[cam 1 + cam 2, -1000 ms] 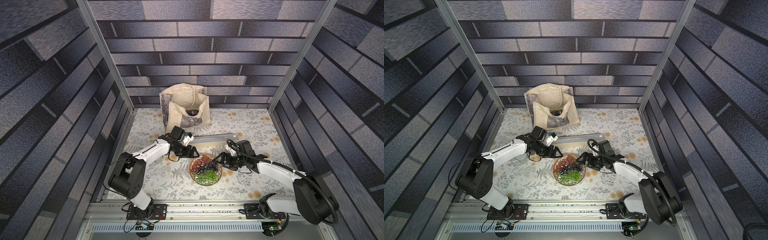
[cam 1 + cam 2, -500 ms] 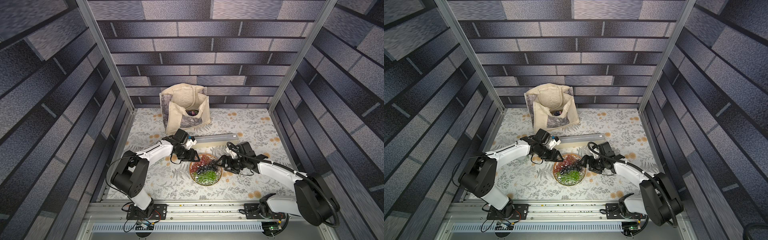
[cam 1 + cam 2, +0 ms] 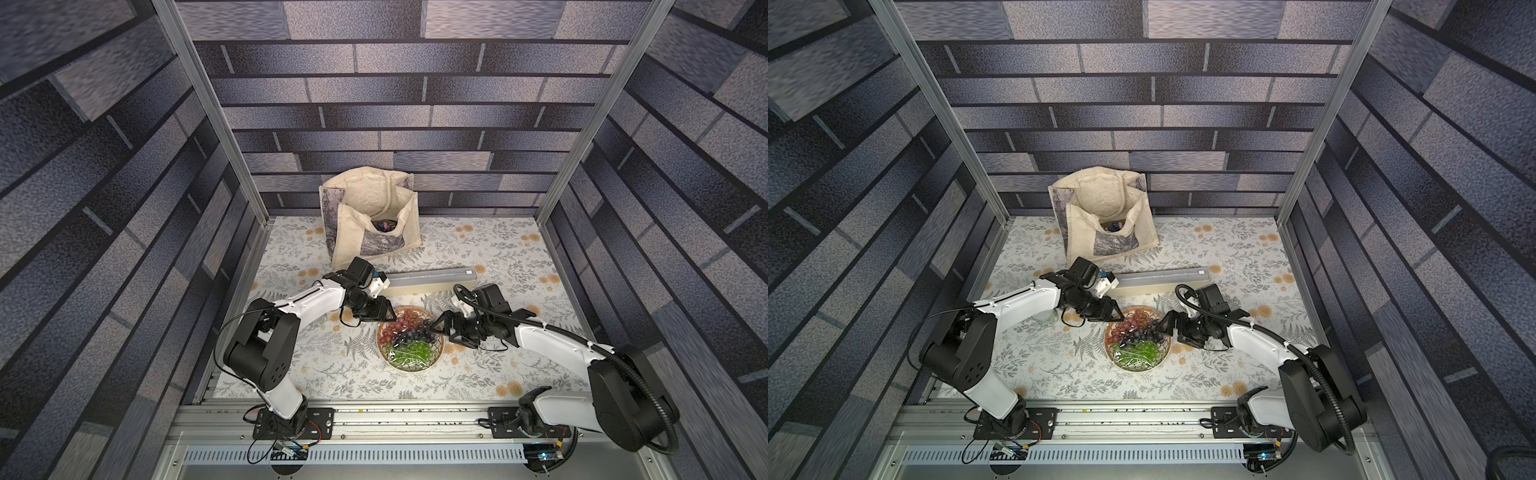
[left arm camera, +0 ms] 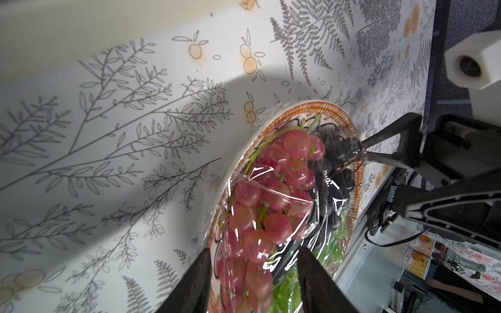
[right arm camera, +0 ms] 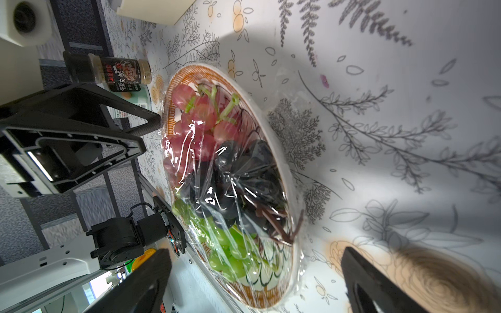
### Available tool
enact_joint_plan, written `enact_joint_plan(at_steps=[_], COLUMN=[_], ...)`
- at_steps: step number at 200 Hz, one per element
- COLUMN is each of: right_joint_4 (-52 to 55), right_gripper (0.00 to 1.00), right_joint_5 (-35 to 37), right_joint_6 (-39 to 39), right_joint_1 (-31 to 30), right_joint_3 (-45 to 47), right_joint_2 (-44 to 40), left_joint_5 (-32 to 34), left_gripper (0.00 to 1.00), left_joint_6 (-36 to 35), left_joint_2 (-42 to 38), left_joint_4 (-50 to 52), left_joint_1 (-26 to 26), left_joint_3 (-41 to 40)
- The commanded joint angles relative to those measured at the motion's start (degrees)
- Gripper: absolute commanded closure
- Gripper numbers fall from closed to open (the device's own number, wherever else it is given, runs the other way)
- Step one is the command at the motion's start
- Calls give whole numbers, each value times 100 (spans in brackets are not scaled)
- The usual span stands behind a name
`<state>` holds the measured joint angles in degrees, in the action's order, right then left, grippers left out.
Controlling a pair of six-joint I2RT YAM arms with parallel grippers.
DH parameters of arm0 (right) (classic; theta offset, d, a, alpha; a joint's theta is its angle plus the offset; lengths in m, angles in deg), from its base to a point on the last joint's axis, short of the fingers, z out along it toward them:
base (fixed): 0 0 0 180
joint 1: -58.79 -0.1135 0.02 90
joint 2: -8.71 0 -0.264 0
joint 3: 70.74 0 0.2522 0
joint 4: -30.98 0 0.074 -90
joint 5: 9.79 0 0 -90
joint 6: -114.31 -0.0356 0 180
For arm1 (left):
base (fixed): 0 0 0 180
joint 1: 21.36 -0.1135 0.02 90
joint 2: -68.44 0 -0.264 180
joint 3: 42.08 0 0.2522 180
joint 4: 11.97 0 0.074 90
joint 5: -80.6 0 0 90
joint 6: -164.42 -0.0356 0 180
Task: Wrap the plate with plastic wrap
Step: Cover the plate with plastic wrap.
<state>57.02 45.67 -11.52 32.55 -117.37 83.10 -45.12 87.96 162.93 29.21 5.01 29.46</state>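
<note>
The plate (image 3: 415, 368) (image 3: 1139, 368) of red, dark and green grapes sits mid-table. Glossy, wrinkled plastic wrap (image 5: 230, 173) (image 4: 273, 195) lies over the fruit and its rim. The cream-and-grey dispenser box (image 3: 428, 279) (image 3: 1160, 278) lies just behind the plate. My left gripper (image 3: 388, 316) (image 4: 253, 252) hangs low over the plate's far-left edge by the red grapes. Its jaws stand partly apart with nothing between them. My right gripper (image 3: 436, 328) (image 5: 256, 253) is wide open at the plate's right edge, fingers either side of the wrapped rim.
A cream tote bag (image 3: 370, 216) (image 3: 1104, 216) stands at the back against the wall. A spice bottle (image 5: 108, 71) and a jar (image 5: 135, 100) stand left of the plate, beyond my left gripper. Both arms reach in from the front rail (image 3: 395, 419).
My left gripper has stayed at the plate's far-left edge, and its jaws have narrowed. The right gripper stays wide open and has edged closer to the plate.
</note>
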Motion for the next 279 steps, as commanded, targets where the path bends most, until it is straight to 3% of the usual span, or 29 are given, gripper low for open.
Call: enact_joint_plan(at_steps=[1,104,279], right_joint_4=[196,214,618], right_gripper=[0,0,0], right_joint_5=[-15,-48,-490], right_joint_6=[111,156,62], right_joint_1=[24,22,-43], right_joint_3=[-46,-47,-85], right_joint_2=[58,137,-115], left_joint_5=[180,211,-61], left_gripper=[47,60,55], left_joint_6=[17,138,-88], left_joint_2=[-87,-283,236], left_joint_4=[14,-163,66], left_joint_1=[-53,-167,197], left_joint_3=[-119,-263,24])
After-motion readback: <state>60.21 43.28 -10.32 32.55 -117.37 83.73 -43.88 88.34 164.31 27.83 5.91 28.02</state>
